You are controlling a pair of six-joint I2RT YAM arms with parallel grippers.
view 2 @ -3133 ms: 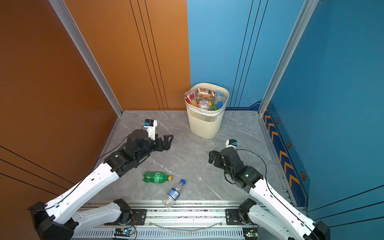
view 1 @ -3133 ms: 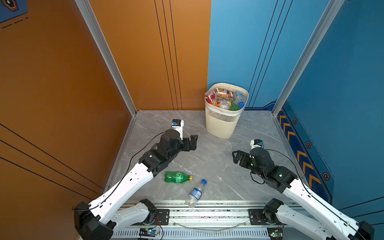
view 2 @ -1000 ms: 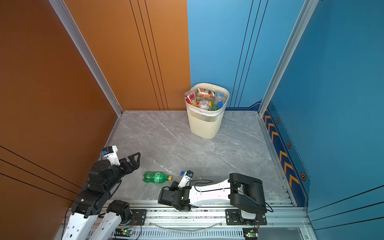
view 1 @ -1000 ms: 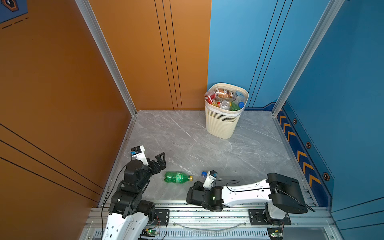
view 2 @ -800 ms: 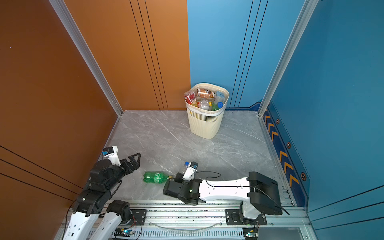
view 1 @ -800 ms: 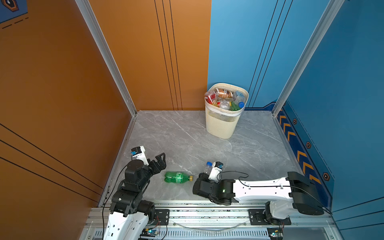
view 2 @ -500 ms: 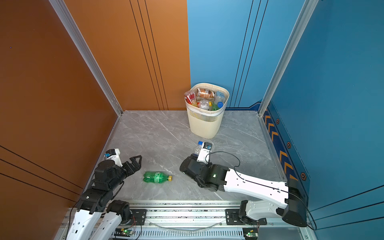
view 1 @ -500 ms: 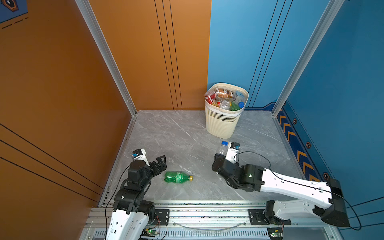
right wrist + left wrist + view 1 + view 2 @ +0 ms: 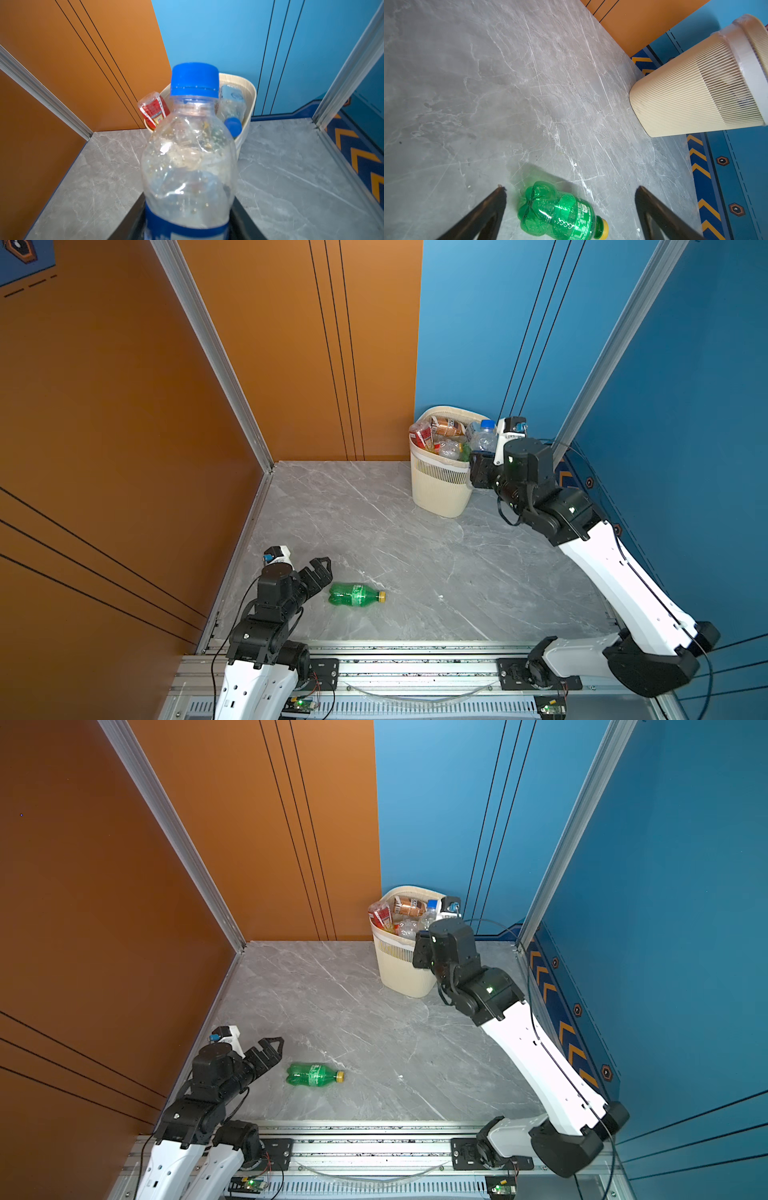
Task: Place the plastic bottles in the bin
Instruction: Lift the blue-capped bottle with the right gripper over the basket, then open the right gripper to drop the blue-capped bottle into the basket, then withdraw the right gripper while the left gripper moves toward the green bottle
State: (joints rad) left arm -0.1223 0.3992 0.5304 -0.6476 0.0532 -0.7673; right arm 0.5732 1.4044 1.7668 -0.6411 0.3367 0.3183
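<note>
Marble floor point(image 9: 415, 556), right pincer point(image 9: 481, 462) half-hidden clenching clear bottle point(image 9: 187, 158), left pincer point(image 9: 571, 189) released near green bottle point(image 9: 355, 594)

I see a green bottle point(image 9: 353, 594), yellow cap point(image 9: 381, 595); clear bottle point(image 9: 187, 166), blue cap point(image 9: 195, 80); cream ribbed bin point(image 9: 440, 489); grey veined floor point(image 9: 415, 539).

Orange panels point(image 9: 124, 406) close the left side and half the back, blue panels point(image 9: 478, 323) the rest, all scored with thin dark lines. Silver posts point(image 9: 212, 352) stand at the back corners. The grey marbled tabletop point(image 9: 374, 522) has orange chevrons point(image 9: 567, 1031) along its right edge and a metal rail point(image 9: 415, 664) along the front
</note>
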